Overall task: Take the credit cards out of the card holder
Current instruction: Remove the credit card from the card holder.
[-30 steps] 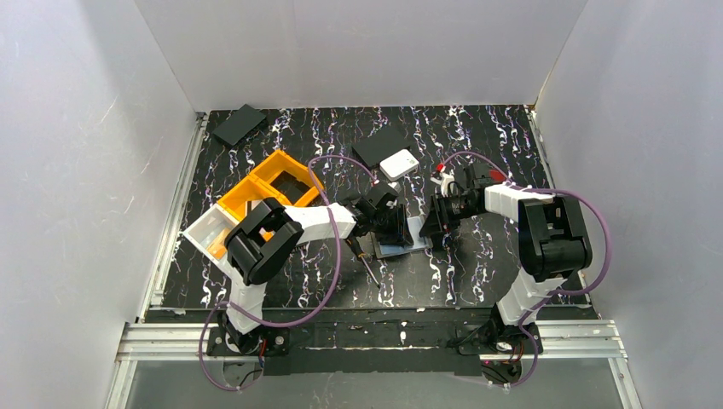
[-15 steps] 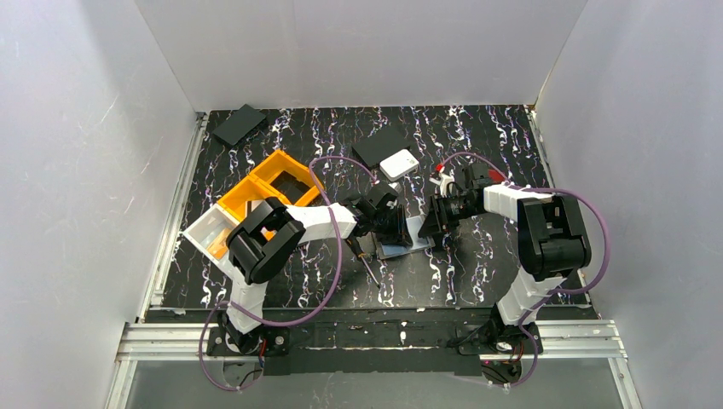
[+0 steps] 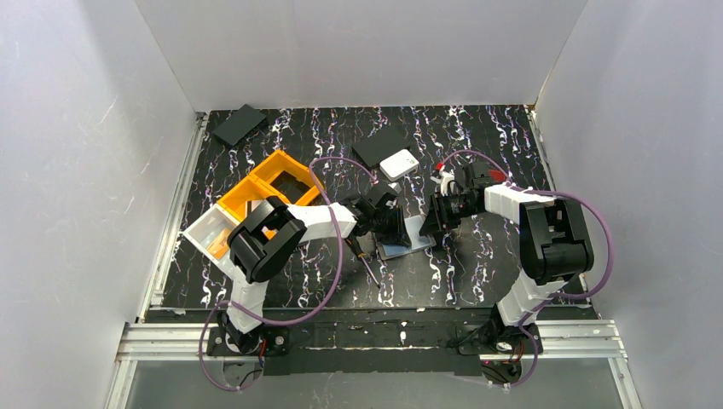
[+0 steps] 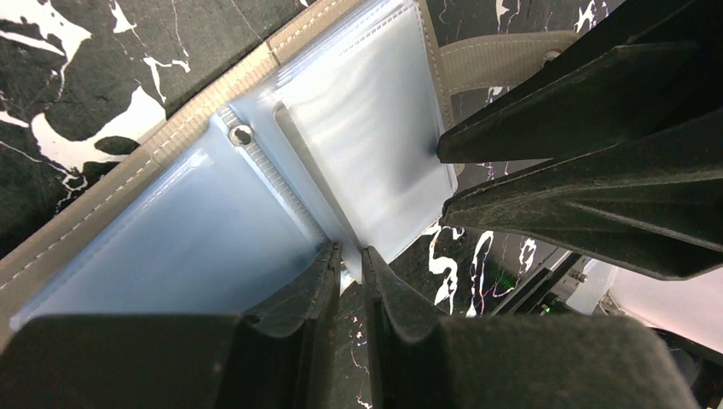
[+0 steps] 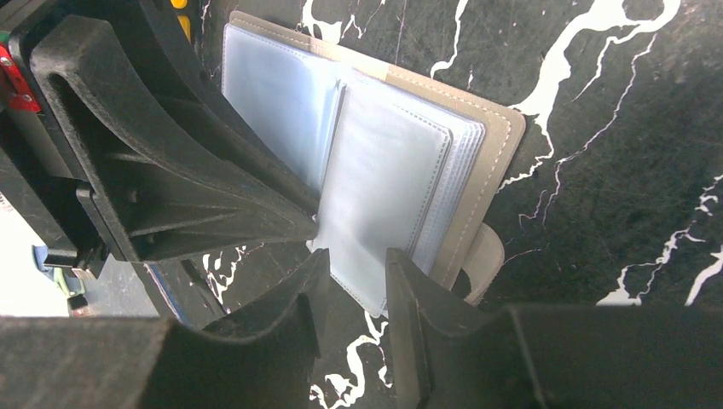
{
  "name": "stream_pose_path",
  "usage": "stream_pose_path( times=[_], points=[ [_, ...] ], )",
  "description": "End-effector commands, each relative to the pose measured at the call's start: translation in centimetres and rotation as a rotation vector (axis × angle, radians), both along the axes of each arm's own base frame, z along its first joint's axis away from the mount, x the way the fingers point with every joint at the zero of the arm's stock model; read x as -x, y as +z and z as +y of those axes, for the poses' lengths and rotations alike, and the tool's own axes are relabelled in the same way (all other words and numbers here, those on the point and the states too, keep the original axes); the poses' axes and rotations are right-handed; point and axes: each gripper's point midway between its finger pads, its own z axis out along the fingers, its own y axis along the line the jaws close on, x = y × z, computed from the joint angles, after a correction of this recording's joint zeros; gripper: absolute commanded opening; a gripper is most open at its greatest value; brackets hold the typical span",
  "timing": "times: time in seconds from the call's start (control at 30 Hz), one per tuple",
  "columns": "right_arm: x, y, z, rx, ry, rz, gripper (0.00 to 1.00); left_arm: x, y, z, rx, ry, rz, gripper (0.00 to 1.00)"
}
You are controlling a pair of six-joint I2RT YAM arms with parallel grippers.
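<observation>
card holder (image 5: 499, 145): floppy, slick inside; credit cards (image 4: 367, 128) likely thin, stiff, so pinch an exposed edge; left gripper (image 4: 348, 256) nearly together at holder's edge, grip unclear; right gripper (image 5: 356, 260) apart

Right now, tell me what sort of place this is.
Likely a robot test cell: plain white walls box in a black white-veined tabletop; a left arm and right arm bolted to an aluminium rail.

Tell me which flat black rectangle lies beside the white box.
The central rectangle, right by the white box; the other rectangle sits alone in the far left corner.
</observation>
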Motion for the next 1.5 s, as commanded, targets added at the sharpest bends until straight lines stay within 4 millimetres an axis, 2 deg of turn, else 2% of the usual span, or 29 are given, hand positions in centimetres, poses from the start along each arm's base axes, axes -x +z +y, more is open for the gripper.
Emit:
stream_pose_path(
  times=[0.0, 0.37, 0.57, 0.93, 1.47],
  points=[
    [-1.3, 0.4, -0.5, 0.040, -0.006, -0.083, 0.41, 0.3, -1.6, 1.1, -0.048, 0.006, 0.031, 0.14],
    [-1.6, 0.6, -1.0, 0.072, -0.006, -0.112, 0.42, 0.4, -2.1, 1.3, -0.051, 0.003, 0.043, 0.13],
    [-1.1, 0.5, -0.5, 0.040, 0.016, -0.083, 0.42, 0.4, -1.9, 1.2, -0.044, 0.000, 0.044, 0.13],
    [-1.1, 3.0, 0.0, -0.012, 0.040, -0.188, 0.42, 0.5, -1.9, 1.1, -0.040, -0.006, 0.048, 0.13],
    [-0.7, 0.9, 0.1, -0.006, 0.039, -0.081, 0.41, 0.5, -1.7, 1.0, -0.033, -0.008, 0.051, 0.12]
  ],
)
